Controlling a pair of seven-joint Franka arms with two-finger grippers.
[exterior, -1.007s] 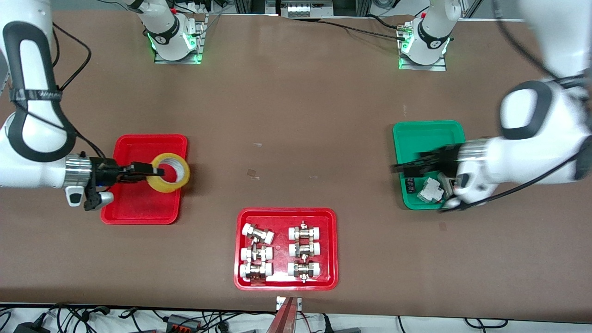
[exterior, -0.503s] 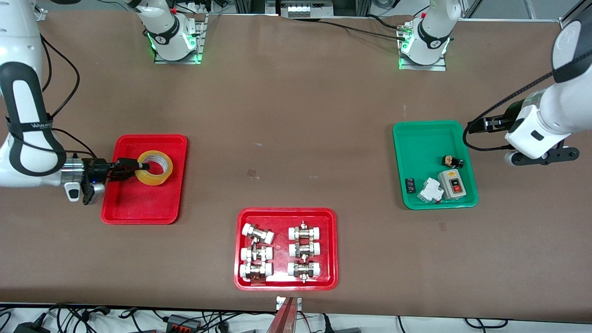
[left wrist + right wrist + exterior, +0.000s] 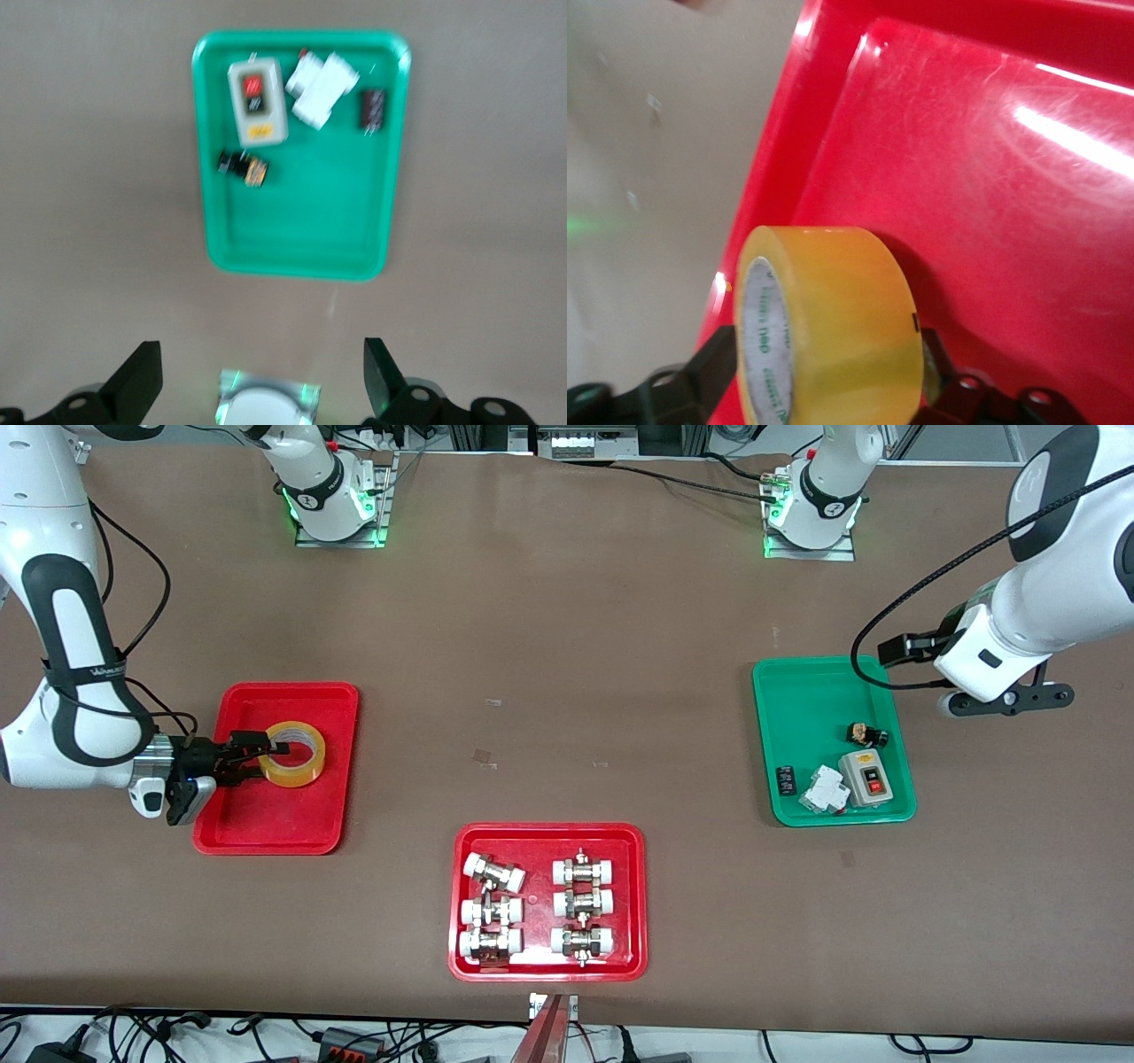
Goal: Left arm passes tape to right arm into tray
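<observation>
Note: wide yellow translucent tape roll (image 3: 296, 754) now lowered into plain red plastic tray (image 3: 332, 700), right tool (image 3: 271, 753) opening at roll wall. Left tool (image 3: 257, 381) spread wide, withdrawn above green tray (image 3: 819, 673). Expect release.

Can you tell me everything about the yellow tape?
The tape is a wide yellow ring, see-through and shiny, with a pale core printed with small letters. It sits in the plain red tray, at the right arm's end of the table. The right gripper has its black fingers on either side of its wall.

tape (image 3: 297, 754) lowered into tray (image 3: 336, 699), right claw (image 3: 263, 755) opening, left claw (image 3: 1005, 700) raised
</observation>
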